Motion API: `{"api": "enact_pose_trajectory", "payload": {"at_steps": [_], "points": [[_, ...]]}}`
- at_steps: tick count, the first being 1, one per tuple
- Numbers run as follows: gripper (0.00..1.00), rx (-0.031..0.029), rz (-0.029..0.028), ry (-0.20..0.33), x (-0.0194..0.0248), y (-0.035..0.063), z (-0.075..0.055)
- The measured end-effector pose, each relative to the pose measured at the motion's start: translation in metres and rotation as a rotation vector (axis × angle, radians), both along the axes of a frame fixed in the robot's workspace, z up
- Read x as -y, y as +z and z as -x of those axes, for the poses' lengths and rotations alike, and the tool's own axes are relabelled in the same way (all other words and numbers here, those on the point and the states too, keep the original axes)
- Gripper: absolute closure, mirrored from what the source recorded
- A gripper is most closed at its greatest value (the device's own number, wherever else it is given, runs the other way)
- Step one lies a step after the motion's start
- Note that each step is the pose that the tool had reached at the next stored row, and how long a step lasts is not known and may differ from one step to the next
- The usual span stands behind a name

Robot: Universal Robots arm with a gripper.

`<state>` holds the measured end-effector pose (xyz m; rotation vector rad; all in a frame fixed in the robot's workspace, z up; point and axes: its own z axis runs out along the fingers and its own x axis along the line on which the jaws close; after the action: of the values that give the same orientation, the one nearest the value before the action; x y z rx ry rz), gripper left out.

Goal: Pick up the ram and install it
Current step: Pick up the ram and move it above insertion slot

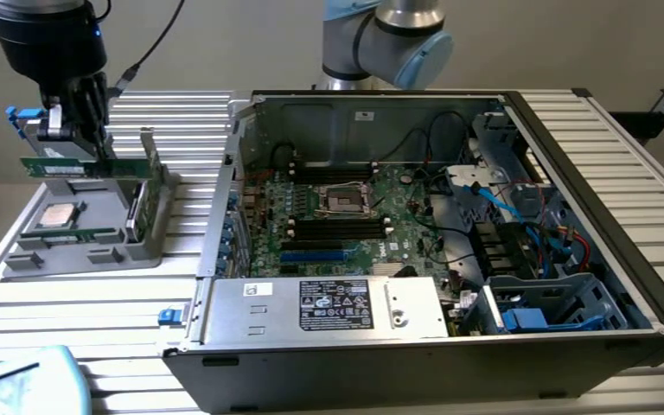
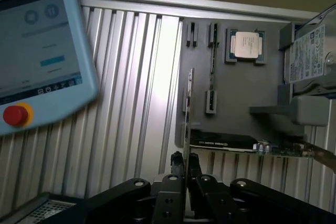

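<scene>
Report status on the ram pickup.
Gripper shut on ram, over the grey holder. Ram not yet at the motherboard. Graphics card upright close beside it.

Soft, even overhead light fills the exterior view, bright on the ribbed aluminium table (image 1: 79,303). The open black computer case (image 1: 424,380) holds dim corners around its green motherboard (image 1: 367,220). In the wrist view, a pale glare streak crosses the table slats beside the grey plastic parts tray (image 2: 236,93); the black hand (image 2: 184,157) near that tray is in shadow.
</scene>
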<state>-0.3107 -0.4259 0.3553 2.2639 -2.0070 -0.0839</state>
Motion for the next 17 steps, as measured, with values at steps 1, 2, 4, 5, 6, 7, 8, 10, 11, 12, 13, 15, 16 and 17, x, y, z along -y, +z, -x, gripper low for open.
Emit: {"api": "enact_pose_trajectory", "payload": {"at_steps": [1, 2, 4, 5, 6, 7, 8, 10, 11, 12, 13, 15, 16, 17], "points": [[0.86, 0.004, 0.0, 0.0, 0.0, 0.0002, -0.002], [0.86, 0.0076, 0.0, 0.0, 0.0, 0.0005, -0.004], [0.86, 0.0127, 0.0, 0.0, 0.0, 0.0015, -0.009], [0.86, 0.014, -0.0001, 0.0, 0.0, 0.0024, -0.011], [0.86, 0.0148, -0.0001, 0.0, -0.0001, 0.0035, -0.014], [0.86, 0.0153, 0.0, 0.0, -0.0001, 0.0047, -0.016], [0.86, 0.0157, 0.0, 0.0, -0.0001, 0.006, -0.019], [0.86, 0.0159, 0.0, 0.0, -0.0002, 0.0088, -0.025], [0.86, 0.016, 0.0, 0.0, -0.0003, 0.0101, -0.027], [0.86, 0.0162, 0.0, 0.0, -0.0003, 0.0114, -0.03], [0.86, 0.0163, 0.0001, 0.0, -0.0003, 0.0126, -0.033], [0.86, 0.0165, 0.0, 0.0, -0.0004, 0.0149, -0.039], [0.86, 0.0165, 0.0001, 0.0, -0.0004, 0.0159, -0.042], [0.86, 0.0166, 0.0002, 0.0, -0.0005, 0.0169, -0.046]]}}
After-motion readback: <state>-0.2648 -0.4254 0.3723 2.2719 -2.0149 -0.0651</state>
